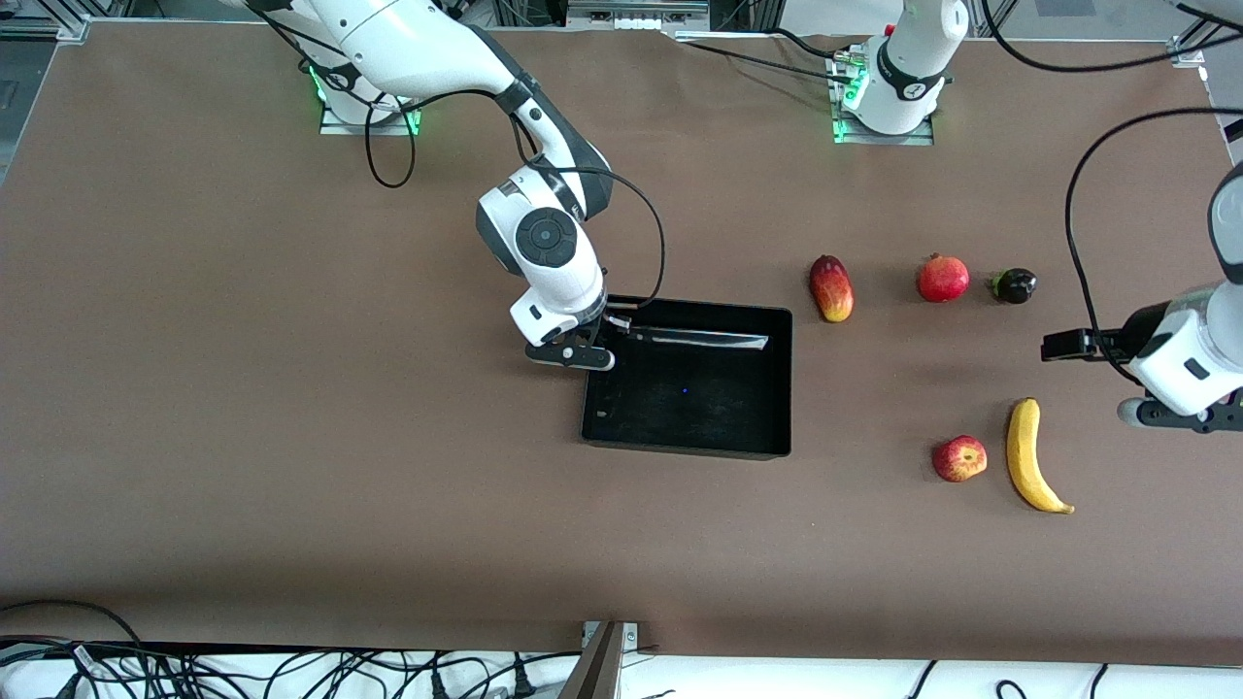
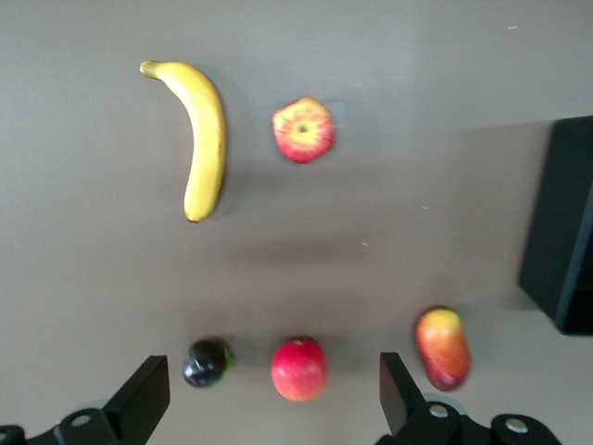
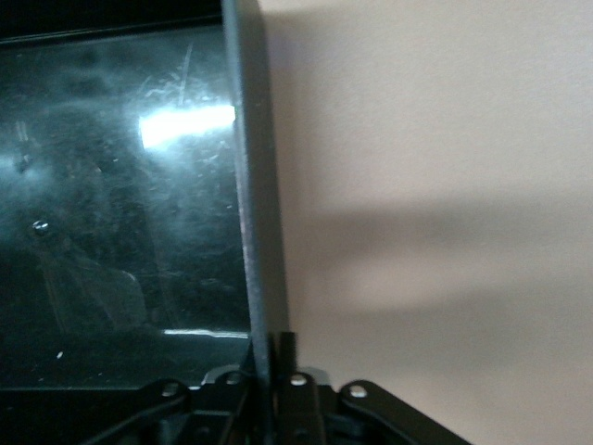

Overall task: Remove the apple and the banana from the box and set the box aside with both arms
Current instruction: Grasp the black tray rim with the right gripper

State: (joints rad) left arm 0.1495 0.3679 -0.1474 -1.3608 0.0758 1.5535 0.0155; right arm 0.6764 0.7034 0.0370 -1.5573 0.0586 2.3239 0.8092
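Note:
The black box (image 1: pixel 686 448) lies in the middle of the table. My right gripper (image 1: pixel 587 348) is shut on the box's wall at its corner toward the right arm's end; in the right wrist view the thin wall (image 3: pixel 255 185) runs between the fingers of the gripper (image 3: pixel 273 363). The apple (image 1: pixel 959 458) and the banana (image 1: pixel 1029 456) lie side by side on the table toward the left arm's end, also in the left wrist view as apple (image 2: pixel 303 129) and banana (image 2: pixel 202 139). My left gripper (image 1: pixel 1190 417) is open and empty above the table beside the banana; it (image 2: pixel 275 399) holds nothing.
A mango (image 1: pixel 831 287), a pomegranate (image 1: pixel 943 278) and a small dark fruit (image 1: pixel 1014 285) lie in a row farther from the front camera than the apple and banana. The box's edge shows in the left wrist view (image 2: pixel 565 241).

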